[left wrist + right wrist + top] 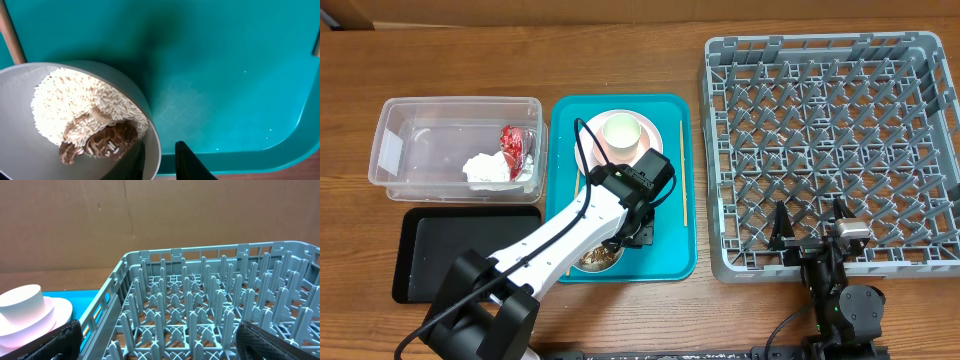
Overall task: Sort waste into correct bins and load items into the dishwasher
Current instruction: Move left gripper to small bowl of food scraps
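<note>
Wooden table, teal tray at mid-frame. At its lower edge the left gripper straddles the bowl rim, fingers close, likely to tip the rice out. Whether they pinch, I cannot tell. The right gripper hangs spread wide by the rack. From above, the arm hides most of the bowl.

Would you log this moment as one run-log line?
left gripper: astride rim of grey-green bowl, grip unclear | bowl: rice inside, on teal tray | right gripper: open, at dish rack edge

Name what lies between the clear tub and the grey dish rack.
The teal tray, holding the pink plate and white cup; the overhead view shows it.
</note>
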`<state>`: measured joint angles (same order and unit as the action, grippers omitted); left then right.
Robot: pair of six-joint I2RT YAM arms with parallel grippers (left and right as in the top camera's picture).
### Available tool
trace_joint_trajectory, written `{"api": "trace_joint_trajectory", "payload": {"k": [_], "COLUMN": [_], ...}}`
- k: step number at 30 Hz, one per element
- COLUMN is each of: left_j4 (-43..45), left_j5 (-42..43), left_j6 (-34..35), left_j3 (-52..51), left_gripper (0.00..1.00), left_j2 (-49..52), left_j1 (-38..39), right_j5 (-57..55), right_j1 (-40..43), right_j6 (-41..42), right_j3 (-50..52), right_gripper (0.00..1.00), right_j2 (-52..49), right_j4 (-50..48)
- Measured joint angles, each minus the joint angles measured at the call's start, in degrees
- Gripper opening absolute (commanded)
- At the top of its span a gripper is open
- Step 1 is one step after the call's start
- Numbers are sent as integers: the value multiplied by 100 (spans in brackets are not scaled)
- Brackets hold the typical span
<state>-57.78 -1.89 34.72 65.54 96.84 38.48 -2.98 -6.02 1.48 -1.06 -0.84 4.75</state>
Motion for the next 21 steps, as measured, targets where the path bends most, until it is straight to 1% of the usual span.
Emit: {"api": "trace_joint_trajectory", "payload": {"k": [2, 4, 8, 14, 18, 21], "left_j4": [0, 7, 177, 234, 232, 205], "left_j5": [-11, -13, 7, 83, 98, 76], "left_j6": [13, 24, 74, 96, 103, 125], "left_j3": [0, 0, -11, -24, -26, -24], "left_gripper": [22, 18, 13, 12, 4, 4], "left_j2": [39, 142, 437, 662, 708, 708], "left_j1": [0, 0, 4, 4, 4, 4], "right_j5": [0, 0, 0, 0, 0, 2], "right_j1": [0, 0, 0, 0, 0, 0], "right_j6": [0, 0, -2, -2, 0, 0], "right_j3": [0, 0, 0, 0, 0, 0], "right_gripper": [100, 100, 100, 100, 100, 100], "right_j2": [0, 0, 0, 0, 0, 0], "right_j4": [2, 2, 0, 2, 2, 2]}}
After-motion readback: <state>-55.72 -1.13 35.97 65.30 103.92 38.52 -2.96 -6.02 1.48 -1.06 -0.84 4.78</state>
